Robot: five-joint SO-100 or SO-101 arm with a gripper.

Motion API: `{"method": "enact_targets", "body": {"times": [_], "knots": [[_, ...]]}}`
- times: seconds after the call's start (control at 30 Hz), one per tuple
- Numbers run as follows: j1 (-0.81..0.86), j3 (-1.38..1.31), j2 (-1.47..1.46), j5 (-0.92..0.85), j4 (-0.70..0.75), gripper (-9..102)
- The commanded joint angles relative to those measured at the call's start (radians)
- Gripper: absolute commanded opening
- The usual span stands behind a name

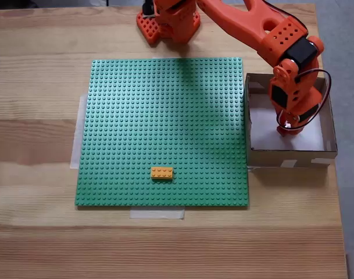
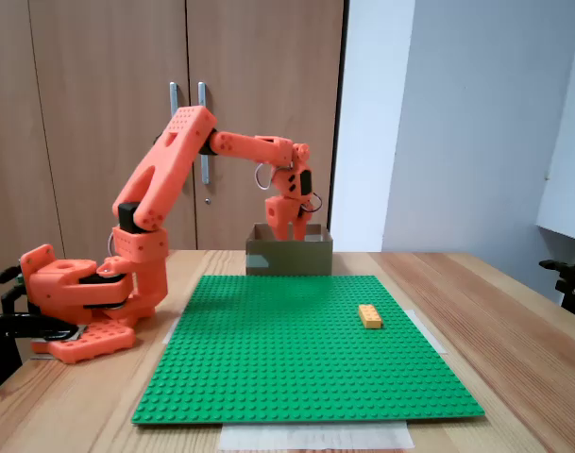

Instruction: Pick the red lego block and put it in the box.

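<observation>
In a fixed view, a yellow-orange brick (image 1: pixel 161 172) sits low on the green baseplate (image 1: pixel 136 104), well apart from the box (image 1: pixel 290 155) at the right. The gripper (image 1: pixel 290 129) reaches down inside the box; I cannot tell its opening, nor make out the red lego block

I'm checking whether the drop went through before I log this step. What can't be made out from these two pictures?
- The red lego block: it cannot be made out in either fixed view, and the front wall of the box hides the inside in one of them, so whether it has been let go cannot be told.
- The tool's fingertips: sunk behind that wall, so open or shut cannot be told in that view.
</observation>
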Motion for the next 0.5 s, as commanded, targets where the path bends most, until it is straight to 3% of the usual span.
{"method": "enact_targets", "body": {"times": [0.0, 0.47], "knots": [[-0.009, -0.008, 0.009, -0.012, -0.005, 4], [-0.023, 0.103, 0.150, -0.008, -0.077, 16]]}}
